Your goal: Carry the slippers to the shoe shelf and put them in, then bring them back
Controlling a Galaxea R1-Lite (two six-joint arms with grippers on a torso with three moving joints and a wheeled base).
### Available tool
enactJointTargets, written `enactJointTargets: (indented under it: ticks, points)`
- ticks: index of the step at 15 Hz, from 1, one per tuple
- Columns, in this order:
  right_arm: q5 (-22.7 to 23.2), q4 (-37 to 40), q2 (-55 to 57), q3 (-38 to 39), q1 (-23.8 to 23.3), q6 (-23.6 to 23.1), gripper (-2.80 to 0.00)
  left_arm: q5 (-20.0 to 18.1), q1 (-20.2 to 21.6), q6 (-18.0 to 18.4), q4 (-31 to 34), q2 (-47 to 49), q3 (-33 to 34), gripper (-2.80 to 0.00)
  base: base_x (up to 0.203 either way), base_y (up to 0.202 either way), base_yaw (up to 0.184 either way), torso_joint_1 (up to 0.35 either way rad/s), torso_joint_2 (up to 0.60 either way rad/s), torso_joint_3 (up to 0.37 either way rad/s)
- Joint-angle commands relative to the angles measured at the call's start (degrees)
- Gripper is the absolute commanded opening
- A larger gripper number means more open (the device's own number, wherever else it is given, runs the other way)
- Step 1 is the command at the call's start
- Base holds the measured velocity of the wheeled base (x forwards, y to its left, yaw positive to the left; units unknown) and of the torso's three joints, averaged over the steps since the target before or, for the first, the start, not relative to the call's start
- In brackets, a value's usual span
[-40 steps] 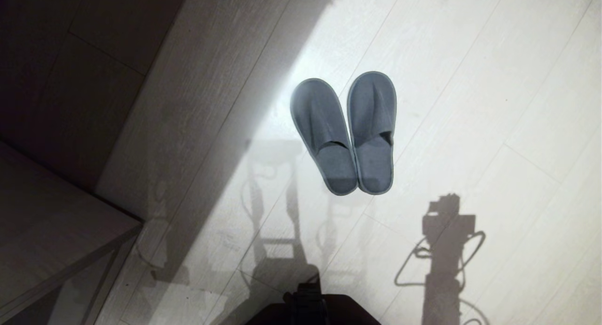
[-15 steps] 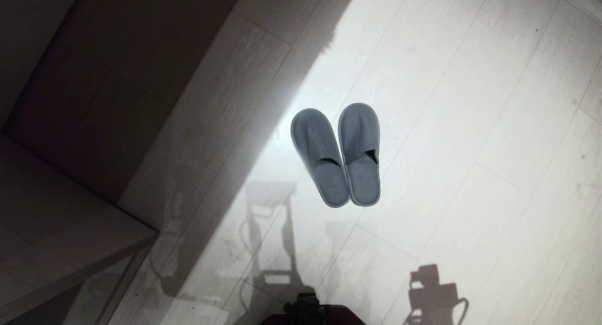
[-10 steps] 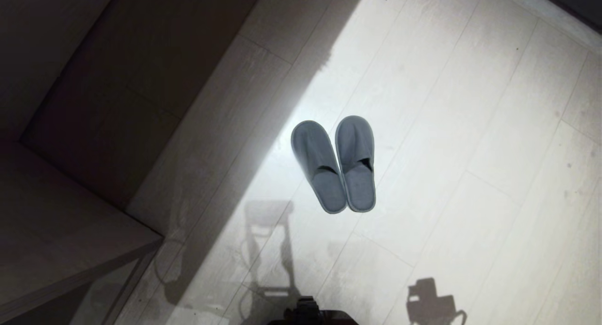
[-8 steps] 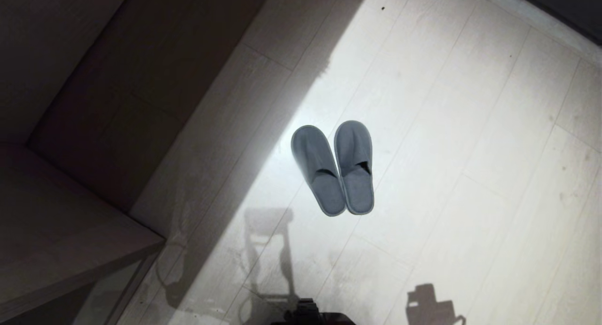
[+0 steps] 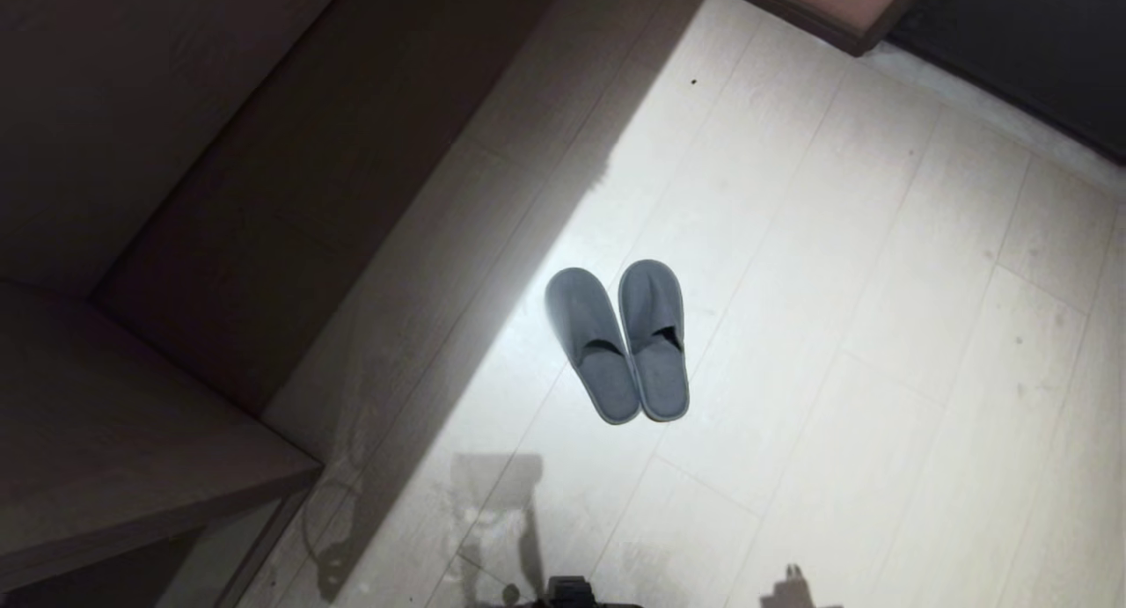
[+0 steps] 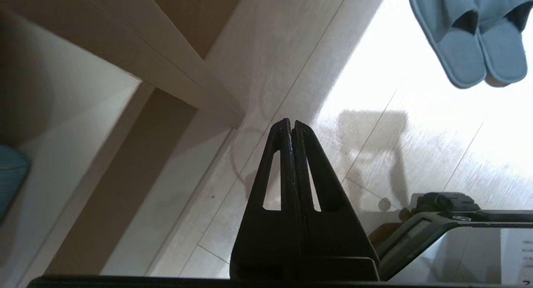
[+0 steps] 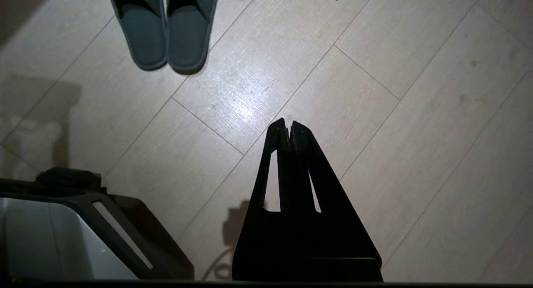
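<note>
The slippers [image 5: 629,340] lie side by side on the floor [image 5: 880,326]. The left claw [image 6: 291,123] and right claw [image 7: 287,124] hang pressed together, empty.

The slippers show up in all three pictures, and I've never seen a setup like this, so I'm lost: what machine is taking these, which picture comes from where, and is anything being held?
This is a wheeled robot with two arms. The wide picture comes from a camera on its head, looking down at a pale plank floor. The slippers, a grey-blue pair, lie side by side on that floor, toes pointing away from the robot. To the robot's left stands dark wooden furniture.

The other two pictures come from cameras on the wrists. The black wedge in each is that arm's pincer: the left pincer and the right pincer. Both are shut, hold nothing, and hang over the floor short of the slippers. The grey and black body at the edge of both wrist views is the robot's own base.
</note>
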Motion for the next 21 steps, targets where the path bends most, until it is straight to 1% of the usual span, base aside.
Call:
enactJointTargets:
  ticks: [1, 9, 21]
  points:
    - [0.0, -0.1, 0.1, 0.0, 0.0, -0.1, -2.80, 0.0, 0.0, 0.0, 0.0, 0.0, 0.0, -2.80, 0.000, 0.000, 0.000, -0.006, 0.00, 0.202]
    - [0.0, -0.2, 0.1, 0.0, 0.2, -0.8, -2.80, -0.1, 0.0, 0.0, 0.0, 0.0, 0.0, -2.80, 0.000, 0.000, 0.000, 0.004, 0.00, 0.204]
    - [0.1, -0.1, 0.1, 0.0, 0.2, -0.8, -2.80, 0.0, 0.0, 0.2, 0.4, 0.6, -0.1, -2.80, 0.000, 0.000, 0.000, 0.002, 0.00, 0.201]
